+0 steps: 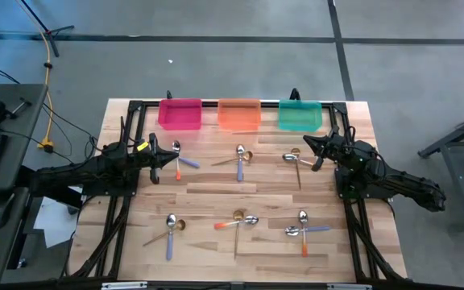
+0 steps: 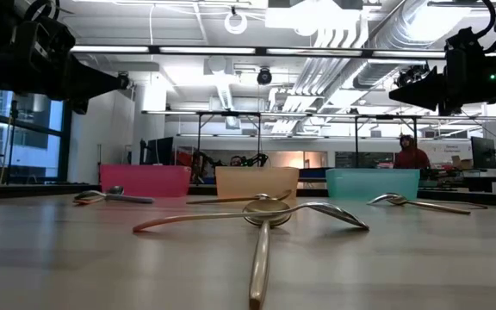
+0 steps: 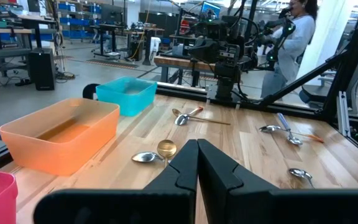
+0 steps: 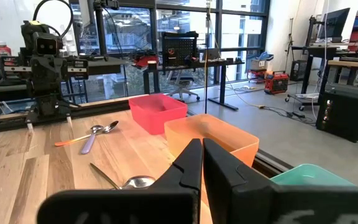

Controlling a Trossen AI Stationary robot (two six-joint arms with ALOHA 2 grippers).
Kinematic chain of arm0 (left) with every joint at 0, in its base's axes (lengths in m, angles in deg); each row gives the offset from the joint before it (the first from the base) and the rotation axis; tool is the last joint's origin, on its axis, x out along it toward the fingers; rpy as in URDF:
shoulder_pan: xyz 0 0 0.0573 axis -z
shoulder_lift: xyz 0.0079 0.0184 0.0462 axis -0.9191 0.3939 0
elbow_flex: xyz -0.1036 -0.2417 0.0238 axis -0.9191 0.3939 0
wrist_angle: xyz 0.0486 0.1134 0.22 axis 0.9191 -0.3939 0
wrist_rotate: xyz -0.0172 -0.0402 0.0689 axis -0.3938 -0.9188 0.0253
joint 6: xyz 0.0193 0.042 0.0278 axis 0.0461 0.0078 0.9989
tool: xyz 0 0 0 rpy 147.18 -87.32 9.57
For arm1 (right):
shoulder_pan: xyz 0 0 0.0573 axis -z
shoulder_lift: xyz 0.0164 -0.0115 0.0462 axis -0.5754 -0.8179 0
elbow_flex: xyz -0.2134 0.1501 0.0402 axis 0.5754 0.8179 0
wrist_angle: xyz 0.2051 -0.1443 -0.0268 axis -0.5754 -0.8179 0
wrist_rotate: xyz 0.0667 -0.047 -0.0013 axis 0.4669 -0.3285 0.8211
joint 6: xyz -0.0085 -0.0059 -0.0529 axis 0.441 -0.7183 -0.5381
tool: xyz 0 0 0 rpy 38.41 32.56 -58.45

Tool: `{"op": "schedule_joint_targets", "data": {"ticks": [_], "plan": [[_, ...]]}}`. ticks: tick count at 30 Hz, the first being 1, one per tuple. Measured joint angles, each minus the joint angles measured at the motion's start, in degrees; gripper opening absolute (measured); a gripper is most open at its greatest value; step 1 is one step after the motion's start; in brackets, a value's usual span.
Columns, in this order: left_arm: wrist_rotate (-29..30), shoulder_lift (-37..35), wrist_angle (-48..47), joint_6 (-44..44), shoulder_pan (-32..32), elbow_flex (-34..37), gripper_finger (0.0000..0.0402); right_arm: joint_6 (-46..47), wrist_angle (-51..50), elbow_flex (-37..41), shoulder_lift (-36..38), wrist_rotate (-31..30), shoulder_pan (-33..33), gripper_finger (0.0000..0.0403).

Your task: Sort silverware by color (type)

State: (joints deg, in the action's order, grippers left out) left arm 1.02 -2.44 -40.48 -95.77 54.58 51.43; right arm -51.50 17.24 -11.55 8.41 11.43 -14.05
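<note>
From above, three bins stand in a row at the far edge of the table (image 1: 216, 242): a pink bin (image 1: 180, 113) on the left, an orange bin (image 1: 239, 113) in the middle and a teal bin (image 1: 300, 114) on the right. The spoons lie in six small clusters on the wood, three in a far row (image 1: 240, 155) and three in a near row (image 1: 238, 221). The left gripper (image 1: 153, 159) hangs beside the far-left cluster (image 1: 178, 158); the right gripper (image 1: 312, 150) hangs beside the far-right cluster (image 1: 295, 159).

From table height, crossed spoons (image 2: 265, 215) lie nearest, with the bins behind them and both arms raised off the wood.

In the left wrist view, the left gripper (image 3: 197, 155) has its fingers pressed together, holding nothing, with a gold spoon (image 3: 165, 148) well ahead of it.

In the right wrist view, the right gripper (image 4: 202, 155) is likewise closed and empty, with a spoon (image 4: 135, 182) on the table just below.
</note>
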Motion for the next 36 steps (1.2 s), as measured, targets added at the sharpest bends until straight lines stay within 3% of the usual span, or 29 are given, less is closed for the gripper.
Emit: {"op": "schedule_joint_targets", "data": {"ticks": [19, 25, 31, 36], "plan": [[0.4, 0.0, 0.0, 0.0, 0.0, 0.0, 0.0001, 0.0, 0.6, 0.0, 0.0, 0.0, 0.0, 0.0], [0.7, 0.0, 1.9, 1.7, 0.0, 0.0, 0.0001, -3.4, 8.7, 0.0, 0.0, 0.1, 0.0, 0.0], [0.9, 0.0, 2.2, 5.1, 0.0, 0.0, 0.0001, -0.1, 21.4, 0.0, -0.5, 1.4, 0.0, 0.0], [1.1, 0.0, 2.1, 7.1, 0.0, 0.0, 0.0001, 5.8, 16.5, -0.9, -4.4, 3.8, 0.0, 0.0]]}}
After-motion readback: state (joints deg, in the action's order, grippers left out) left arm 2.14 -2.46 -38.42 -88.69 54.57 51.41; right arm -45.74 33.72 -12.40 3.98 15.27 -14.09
